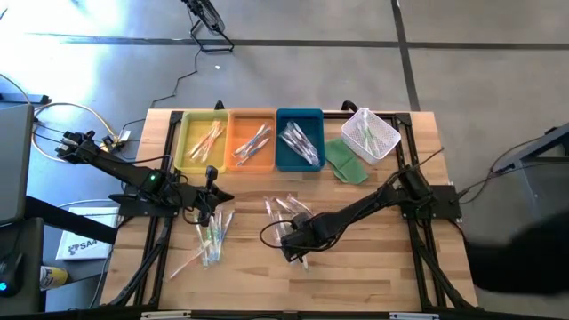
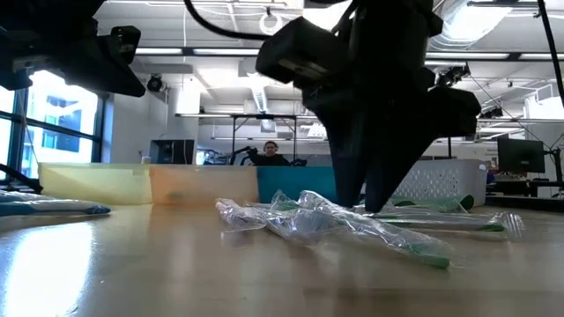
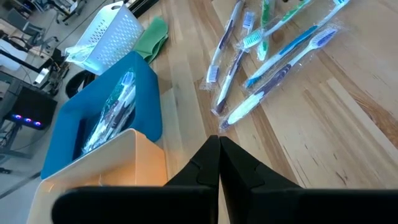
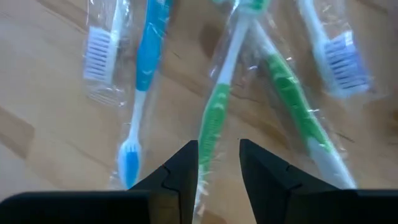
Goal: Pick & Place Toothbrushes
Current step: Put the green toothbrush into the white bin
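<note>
Wrapped toothbrushes lie in two loose heaps on the wooden table, one in the middle (image 1: 286,213) and one at the near left (image 1: 212,236). More lie in the yellow (image 1: 187,142), orange (image 1: 236,133) and blue (image 1: 286,151) trays at the far edge. My right gripper (image 4: 219,152) points down over the middle heap, open. Its fingers stand either side of a green-handled toothbrush (image 4: 214,118), with a blue one (image 4: 146,56) beside it. I cannot tell whether the fingers touch the wrapper. My left gripper (image 3: 219,155) hangs shut above the table by the orange tray, holding nothing.
A white mesh basket (image 1: 370,133) holding toothbrushes stands at the far right, with a green cloth (image 1: 345,162) beside it. The three trays line the far edge. Bare wood lies along the near edge (image 1: 356,284) and to the right of the middle heap.
</note>
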### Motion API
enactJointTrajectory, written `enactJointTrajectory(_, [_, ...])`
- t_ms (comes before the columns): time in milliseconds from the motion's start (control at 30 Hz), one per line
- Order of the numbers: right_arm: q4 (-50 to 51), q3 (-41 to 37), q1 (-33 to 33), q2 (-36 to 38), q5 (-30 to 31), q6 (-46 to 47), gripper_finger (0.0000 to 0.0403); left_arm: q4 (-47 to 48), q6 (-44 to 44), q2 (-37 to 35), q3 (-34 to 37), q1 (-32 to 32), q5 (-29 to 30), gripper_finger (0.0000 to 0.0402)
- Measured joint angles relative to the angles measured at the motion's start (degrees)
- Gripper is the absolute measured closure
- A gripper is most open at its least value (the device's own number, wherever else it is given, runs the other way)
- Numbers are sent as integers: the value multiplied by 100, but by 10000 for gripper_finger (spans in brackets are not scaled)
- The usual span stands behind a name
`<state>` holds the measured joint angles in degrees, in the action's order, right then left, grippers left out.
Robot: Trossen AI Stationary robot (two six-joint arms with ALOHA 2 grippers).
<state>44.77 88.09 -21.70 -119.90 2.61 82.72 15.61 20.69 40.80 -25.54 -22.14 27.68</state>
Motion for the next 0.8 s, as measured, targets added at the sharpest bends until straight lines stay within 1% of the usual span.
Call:
enactJointTrajectory(400, [-176, 5, -73, -253, -33, 155, 293, 1, 0, 2, 2, -1, 0, 398])
enactJointTrajectory(600, [-228, 29, -82, -364, -108, -38, 294, 7, -4, 2, 2, -1, -1, 398])
enactJointTrajectory(700, [-221, 24, -80, -369, -150, -65, 306, 5, -9, 2, 2, -1, -2, 398])
enactJointTrajectory(800, [-194, 20, -80, -356, -199, -185, 335, 5, -12, 1, 2, 0, -2, 398])
